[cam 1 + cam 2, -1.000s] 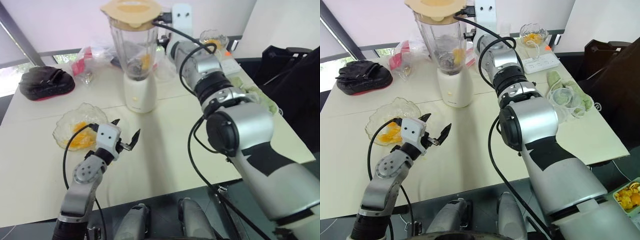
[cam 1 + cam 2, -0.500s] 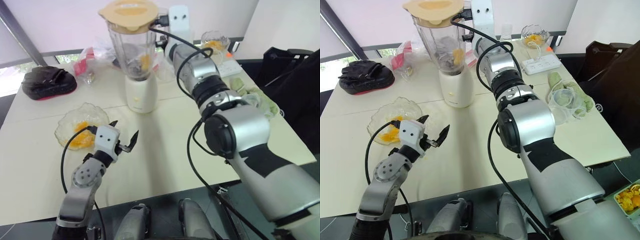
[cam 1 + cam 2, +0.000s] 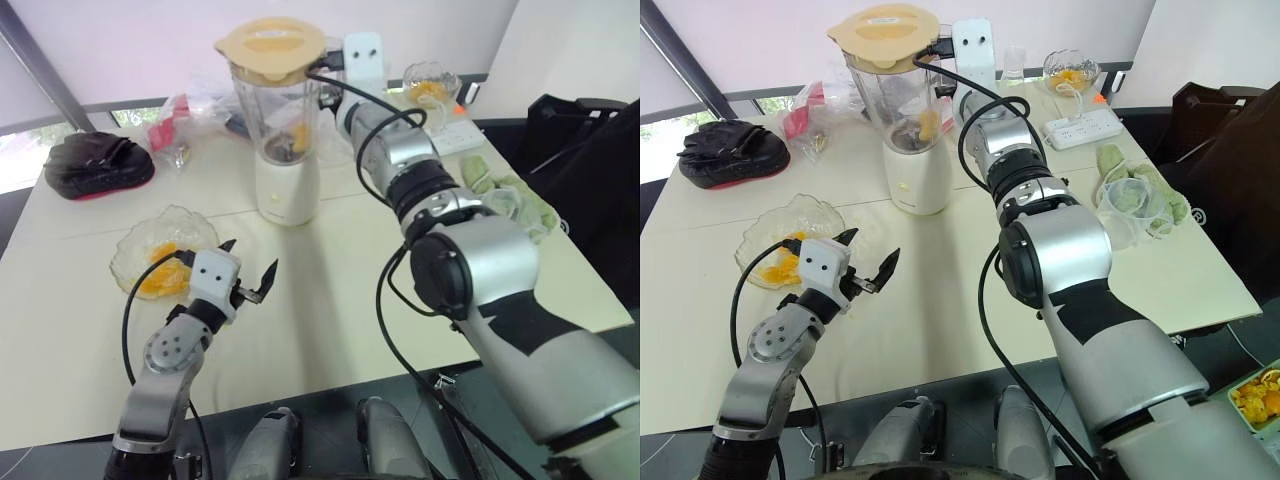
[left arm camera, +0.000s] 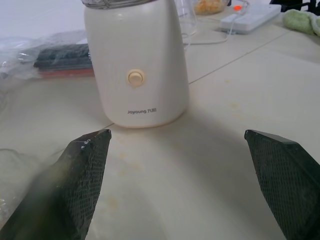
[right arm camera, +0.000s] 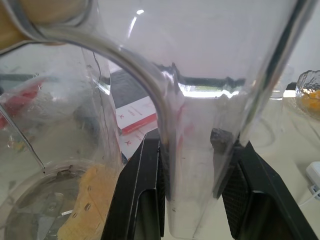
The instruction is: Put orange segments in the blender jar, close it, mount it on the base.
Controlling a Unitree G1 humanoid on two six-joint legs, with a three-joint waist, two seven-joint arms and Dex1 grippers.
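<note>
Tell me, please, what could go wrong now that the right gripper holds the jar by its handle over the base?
1. The right gripper is shut on the handle alone, so the tall blender jar may tilt or tip the base while seating.
2. The lid could shift if the jar is jolted.
3. A cable hangs beside the jar and might snag.

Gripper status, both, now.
Left gripper: open, holding nothing, above the table.
Right gripper: shut on the handle of the blender jar.
</note>
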